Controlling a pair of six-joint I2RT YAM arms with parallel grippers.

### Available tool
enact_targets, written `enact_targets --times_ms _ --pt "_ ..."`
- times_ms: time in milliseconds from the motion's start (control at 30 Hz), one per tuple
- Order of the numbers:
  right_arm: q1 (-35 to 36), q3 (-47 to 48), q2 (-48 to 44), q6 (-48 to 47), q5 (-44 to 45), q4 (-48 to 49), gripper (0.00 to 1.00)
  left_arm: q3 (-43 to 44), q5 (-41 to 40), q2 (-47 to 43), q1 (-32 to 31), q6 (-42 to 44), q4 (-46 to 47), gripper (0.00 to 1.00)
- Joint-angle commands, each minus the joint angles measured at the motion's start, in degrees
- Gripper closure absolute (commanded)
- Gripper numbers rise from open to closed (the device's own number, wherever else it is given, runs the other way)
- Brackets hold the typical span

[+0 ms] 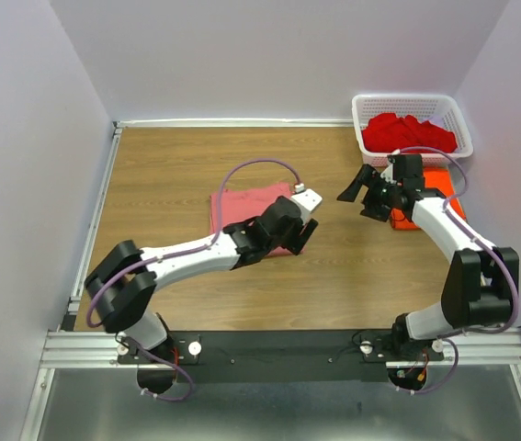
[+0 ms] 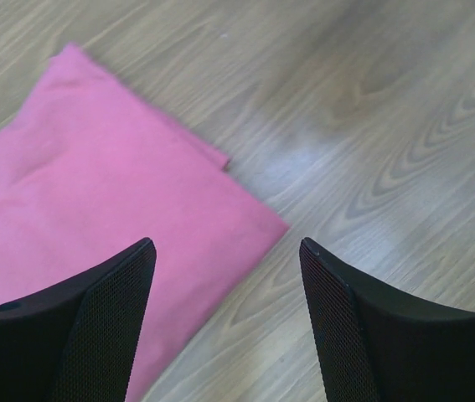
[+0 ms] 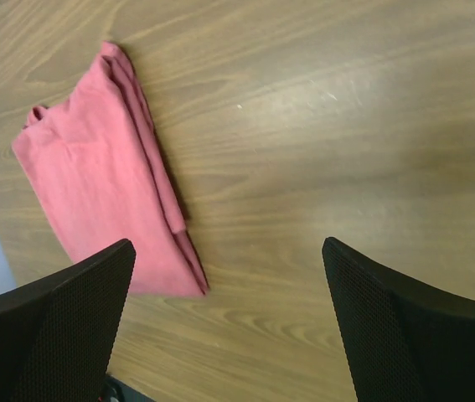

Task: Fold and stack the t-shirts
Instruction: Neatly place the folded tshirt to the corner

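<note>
Two claws on my feed, both spread wide and empty. The left gripper (image 1: 302,231) hangs over the 5 o'clock corner of the folded salmon-pink cloth tee (image 1: 242,204) mid-table. The right gripper (image 1: 358,187) hovers at 3 o'clock of it. A bright orange tee (image 1: 436,181) sits at 6 o'clock of the white lattice basket (image 1: 368,107) holding deep red tees (image 1: 407,133).

Pink t-shirt (image 1: 246,207): salmon-pink, plain, no print. Red t-shirts (image 1: 412,131): deep red, plain. Orange t-shirt (image 1: 444,182): bright orange, plain. Basket (image 1: 363,115): white, open lattice pattern on the walls. Table (image 1: 168,165): mid-brown wood with wavy darker grain. Arms (image 1: 196,257): white shells with black joints. Cable (image 1: 260,163): lilac-purple. Left gripper (image 2: 227,243) and right gripper (image 3: 229,243): black, with a fine mesh texture on the inner faces. Walls (image 1: 21,138): pale lilac-white. Rail (image 1: 76,347): silver metal.
</note>
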Motion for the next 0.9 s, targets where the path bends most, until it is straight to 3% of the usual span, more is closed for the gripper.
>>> enact_targets --times_ms 0,267,733,867 --pt "-0.8 -1.2 -5.4 -2.2 5.0 -6.1 0.00 4.5 4.0 6.2 -2.2 4.9 -0.2 0.29" --pt "-1.1 -2.8 -6.9 -1.6 4.7 -7.5 0.00 10.6 5.9 16.5 -3.1 5.3 -7.8 0.37" --pt "-1.0 -4.1 -4.4 -1.2 0.3 -7.4 0.00 11.7 1.5 23.0 -3.8 5.4 -7.9 0.42" --pt "-1.1 -4.0 -3.8 -1.7 -0.9 -7.2 0.00 11.6 -1.3 24.3 -3.7 5.2 -7.6 0.53"
